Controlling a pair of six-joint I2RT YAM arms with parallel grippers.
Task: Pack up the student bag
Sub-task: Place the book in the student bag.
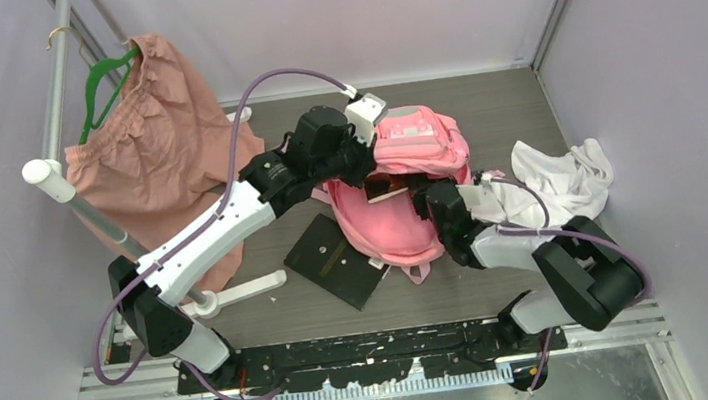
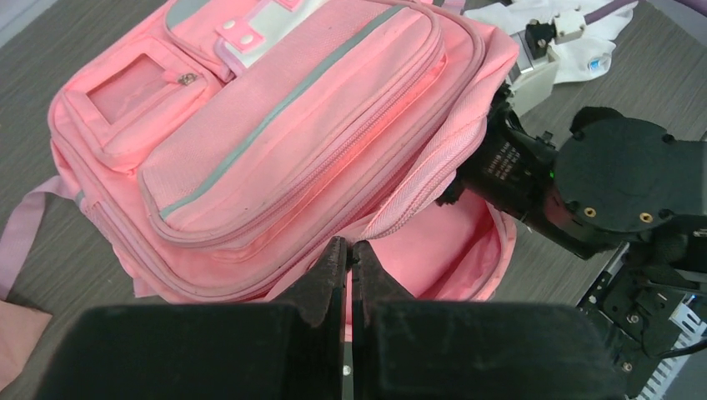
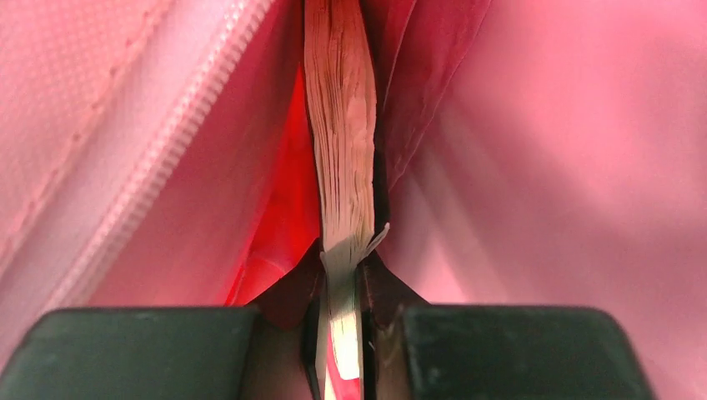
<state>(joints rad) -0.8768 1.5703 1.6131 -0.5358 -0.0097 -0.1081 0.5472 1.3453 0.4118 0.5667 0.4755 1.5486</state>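
Two claws were at the student bag (image 1: pixel 389 236), which lay mid-desk with its front panel lifted and its main mouth gaping toward my right arm.

From above, my left claw (image 1: pixel 363 164) sat at the raised edge. My right claw (image 1: pixel 418 193) reached into the mouth with a book (image 1: pixel 387 187), only a dark reddish corner of its cover showing. Only that overhead view took in the rest of the desk (image 1: pixel 506 107). A flat black notebook (image 1: pixel 337 259) lay just beside the bag on its left and a white cloth (image 1: pixel 554 182) was crumpled to its right. A dusty-pink garment (image 1: pixel 148 153) hung on a green hanger (image 1: pixel 100 83) at the far left.

My left wrist camera gave a closer look at the bag's front pockets, its pale patch and its grey zipper trim. It also showed my left fingertips pressed together right at the rim of the opening. Whether any fabric was caught between them, I could not tell. My right arm's black wrist showed there too, its claw hidden inside the bag.

My right wrist camera saw deepest inside, with pink lining on both sides and zipper teeth on the left. My right claw was clamped on the book's page edges, the book standing on edge between the bag's walls.
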